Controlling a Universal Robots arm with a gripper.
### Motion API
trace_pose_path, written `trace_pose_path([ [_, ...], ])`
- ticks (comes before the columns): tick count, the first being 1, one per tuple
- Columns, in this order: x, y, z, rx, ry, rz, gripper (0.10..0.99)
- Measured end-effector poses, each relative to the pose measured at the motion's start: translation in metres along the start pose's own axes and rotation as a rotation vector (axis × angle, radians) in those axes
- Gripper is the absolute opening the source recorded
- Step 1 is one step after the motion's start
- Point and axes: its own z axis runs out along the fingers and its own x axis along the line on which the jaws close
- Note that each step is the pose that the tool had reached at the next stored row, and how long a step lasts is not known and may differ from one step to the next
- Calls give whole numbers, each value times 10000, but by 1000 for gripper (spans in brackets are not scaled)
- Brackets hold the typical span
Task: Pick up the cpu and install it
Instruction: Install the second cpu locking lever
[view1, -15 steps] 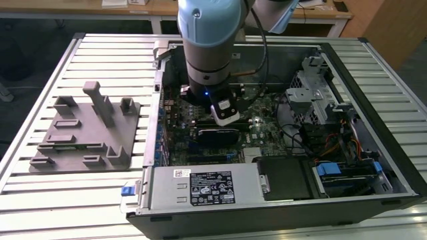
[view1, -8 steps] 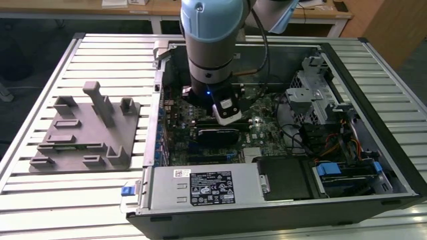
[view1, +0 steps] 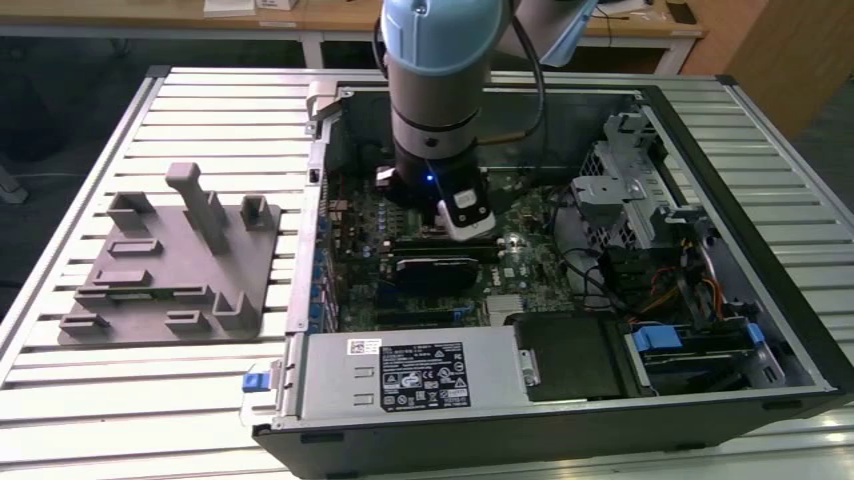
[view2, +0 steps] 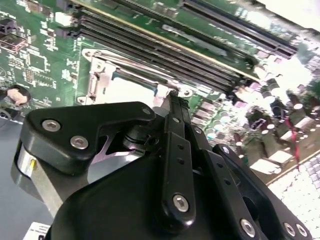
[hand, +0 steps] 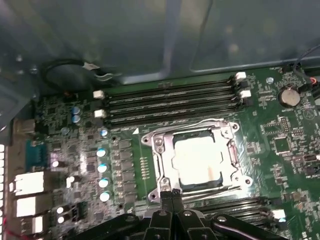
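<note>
Grey slatted metal forms the table (view1: 160, 400) on which an open computer case (view1: 787, 330) is laid in the exterior view. On the exterior view's left, close beside the case wall, a grey plastic tray (view1: 167, 265) with upright posts is set on the slats. The arm (view1: 441, 90) is lowered into the case, and its gripper (view1: 470, 232) is held just above the green motherboard (view1: 534, 265), near a black rectangular block (view1: 434, 270).

In the second wrist view, the black gripper (view2: 172, 95) is seen from behind, its fingers (view2: 176, 150) pressed together with no gap and nothing between them. Their tips are placed at the edge of the metal socket frame (view2: 97, 75), beside the long black memory slots (view2: 165, 50).

In the first wrist view, the cpu (hand: 199, 160) is seen seated inside the socket frame (hand: 160, 150), its pale metal top facing up and lying flat. The closed fingertips (hand: 172, 196) are positioned at the frame's near edge, beside the chip and not gripping it. Black memory slots (hand: 170, 97) are lined up on the far side of the socket.
</note>
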Motion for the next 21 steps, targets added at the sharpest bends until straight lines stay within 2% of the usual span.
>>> trace_pose_path([
  [13, -149, 202, 88, 439, -70, -19, 106],
  [21, -226, 318, 138, 823, -130, -35, 106],
])
